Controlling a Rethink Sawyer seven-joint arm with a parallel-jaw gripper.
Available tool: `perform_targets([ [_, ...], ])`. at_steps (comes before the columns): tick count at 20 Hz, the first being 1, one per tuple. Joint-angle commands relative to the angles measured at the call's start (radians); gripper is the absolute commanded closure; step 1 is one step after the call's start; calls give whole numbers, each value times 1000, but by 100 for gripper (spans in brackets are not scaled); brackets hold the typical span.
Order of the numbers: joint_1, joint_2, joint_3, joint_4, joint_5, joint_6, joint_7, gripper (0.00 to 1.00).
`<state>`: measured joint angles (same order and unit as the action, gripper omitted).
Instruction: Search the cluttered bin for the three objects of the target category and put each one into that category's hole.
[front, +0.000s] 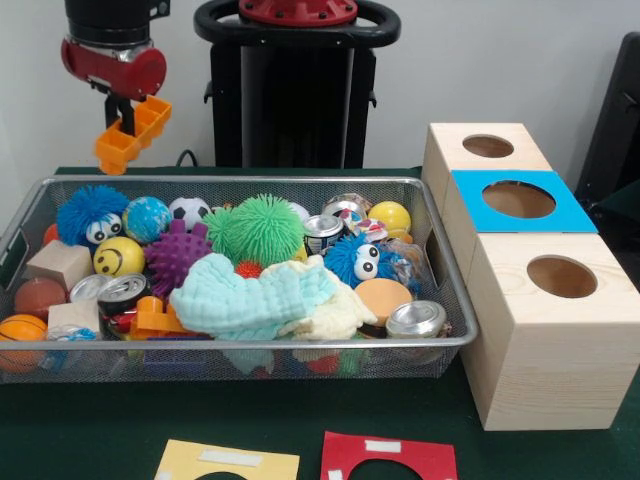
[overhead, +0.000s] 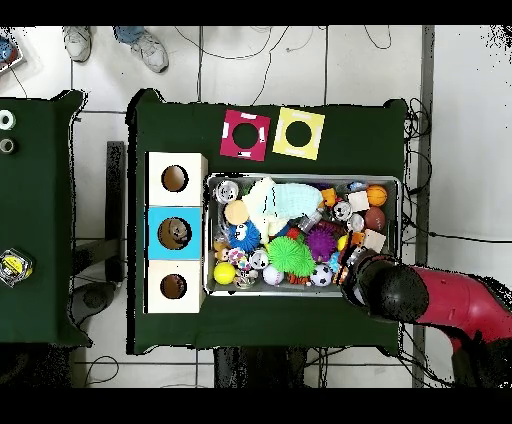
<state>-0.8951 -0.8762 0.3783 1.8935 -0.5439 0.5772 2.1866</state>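
From the front, my pincer (front: 128, 135) hangs above the far left corner of the bin (front: 240, 345), clear of its rim, closed on an orange plastic block (front: 132, 132). The bin sits on the green worktop (front: 90, 430), packed with balls, cans, wooden cubes and a pale green cloth (front: 250, 295). Three wooden boxes (front: 545, 330) stand just beside its right end; the middle one wears a blue cover (front: 515, 200).

From overhead, my arm (overhead: 440, 300) reaches in over the bin's (overhead: 300, 178) right lower corner. My pincer's tips are hidden under the wrist there. The boxes (overhead: 176, 232) line the bin's left side, and a red card (overhead: 246, 134) and a yellow card (overhead: 298, 133) lie beyond it.
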Motion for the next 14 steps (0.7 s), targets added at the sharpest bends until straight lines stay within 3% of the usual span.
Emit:
perform_targets([
  [1, -43, 115, 107, 21, -127, -86, -246, 100],
  [14, -116, 202, 195, -67, -214, -68, -293, 100],
])
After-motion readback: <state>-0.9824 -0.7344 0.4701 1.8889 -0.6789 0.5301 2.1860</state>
